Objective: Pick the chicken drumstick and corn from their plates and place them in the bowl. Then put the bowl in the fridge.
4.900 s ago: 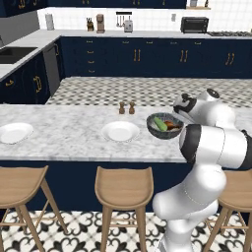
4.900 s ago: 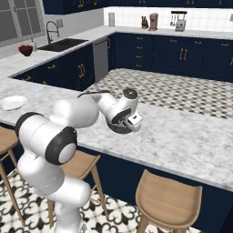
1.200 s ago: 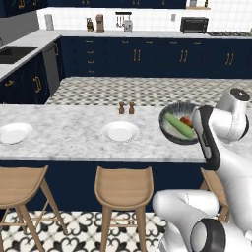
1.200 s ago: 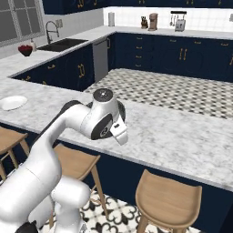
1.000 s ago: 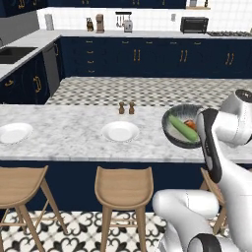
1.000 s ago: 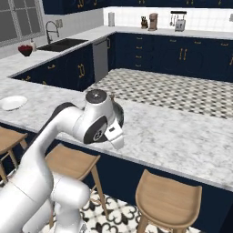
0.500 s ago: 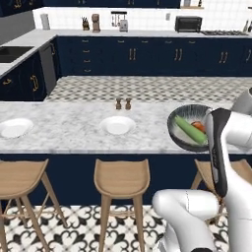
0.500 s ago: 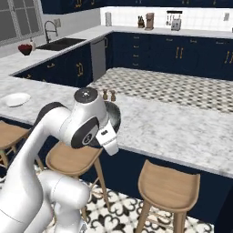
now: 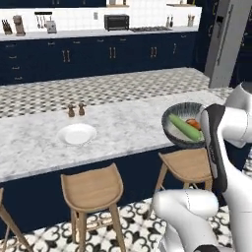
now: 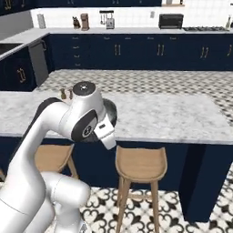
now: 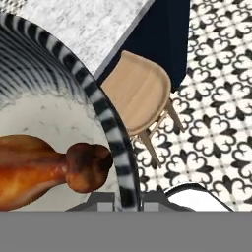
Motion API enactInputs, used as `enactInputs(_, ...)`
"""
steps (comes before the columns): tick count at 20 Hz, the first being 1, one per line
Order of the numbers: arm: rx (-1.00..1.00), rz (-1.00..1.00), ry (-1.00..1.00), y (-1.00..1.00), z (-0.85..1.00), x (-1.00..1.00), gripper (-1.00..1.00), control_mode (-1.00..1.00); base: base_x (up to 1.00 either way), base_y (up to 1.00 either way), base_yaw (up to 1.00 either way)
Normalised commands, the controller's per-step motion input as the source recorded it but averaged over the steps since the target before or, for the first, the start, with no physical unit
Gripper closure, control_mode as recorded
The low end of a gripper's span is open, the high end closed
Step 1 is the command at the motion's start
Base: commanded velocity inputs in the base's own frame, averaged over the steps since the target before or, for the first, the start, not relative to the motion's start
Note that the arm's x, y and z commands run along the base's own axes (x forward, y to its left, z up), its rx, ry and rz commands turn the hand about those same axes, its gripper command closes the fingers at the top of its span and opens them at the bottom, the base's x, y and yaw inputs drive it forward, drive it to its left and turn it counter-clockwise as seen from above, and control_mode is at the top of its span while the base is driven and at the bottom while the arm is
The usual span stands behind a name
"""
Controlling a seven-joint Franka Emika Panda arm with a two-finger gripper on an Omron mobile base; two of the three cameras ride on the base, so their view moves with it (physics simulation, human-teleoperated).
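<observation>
Already the tool (image 11: 129,201) pinches the bowl (image 9: 173,132) by its rim, lifted off the tabletop (image 9: 118,129), drumstick (image 11: 44,170) and corn (image 9: 185,127) inside. Loading looks done; only the fridge (image 9: 227,39), apparently the grey unit far right, remains.

1. Marble island counter (image 9: 123,128) runs beside the lifted tool.
2. White plate (image 9: 76,133) lies on it, well left of the tool.
3. Two small shakers (image 9: 76,109) stand just behind that plate.
</observation>
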Motion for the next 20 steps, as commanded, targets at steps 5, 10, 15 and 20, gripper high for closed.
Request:
enactInputs(5, 0.00, 0.00, 0.00, 0.00, 0.00, 0.00, 1.00, 1.00, 0.26, 0.30, -0.93)
enactInputs(10, 0.00, 0.00, 0.00, 0.00, 0.00, 0.00, 1.00, 1.00, 0.20, -0.01, -0.85)
enactInputs(15, 0.00, 0.00, 0.00, 0.00, 0.00, 0.00, 1.00, 1.00, 0.20, -0.10, -0.83)
enactInputs(20, 0.00, 0.00, 0.00, 0.00, 0.00, 0.00, 1.00, 1.00, 0.77, -0.10, -0.62)
